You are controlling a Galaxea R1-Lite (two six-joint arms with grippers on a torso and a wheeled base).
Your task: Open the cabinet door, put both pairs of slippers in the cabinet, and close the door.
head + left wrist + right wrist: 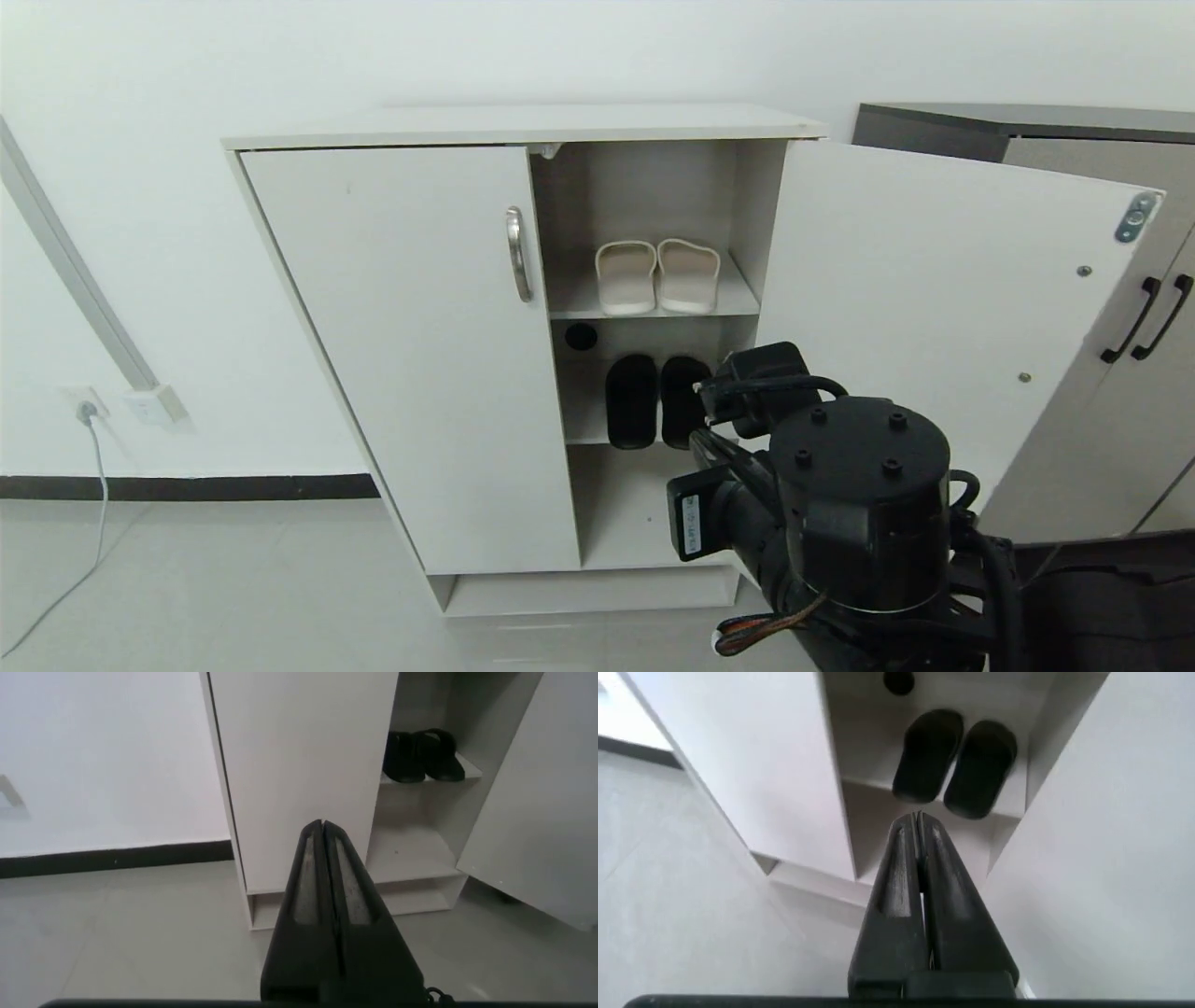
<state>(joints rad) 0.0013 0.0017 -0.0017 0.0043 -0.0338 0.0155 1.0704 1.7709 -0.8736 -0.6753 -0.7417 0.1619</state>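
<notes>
We see the white cabinet [523,121] standing against the far wall, its left door [411,355] shut and its right door [934,308] swung wide open to the right. Inside, the pale pair of slippers [657,276] sits side by side on the upper shelf, and the black pair of slippers [653,401] sits side by side on the shelf below, under a round hole [581,336] in the back panel. Our right gripper [919,826] hangs in front of the open half, near the black pair but apart from it, its fingers pressed together on nothing. Our left gripper [322,831] is held low in front of the shut left door, well apart from it, fingers likewise pressed together and holding nothing. A metal handle [518,254] runs upright along the left door's inner edge. A grey cabinet [1120,280] stands to the right behind the open door.
</notes>
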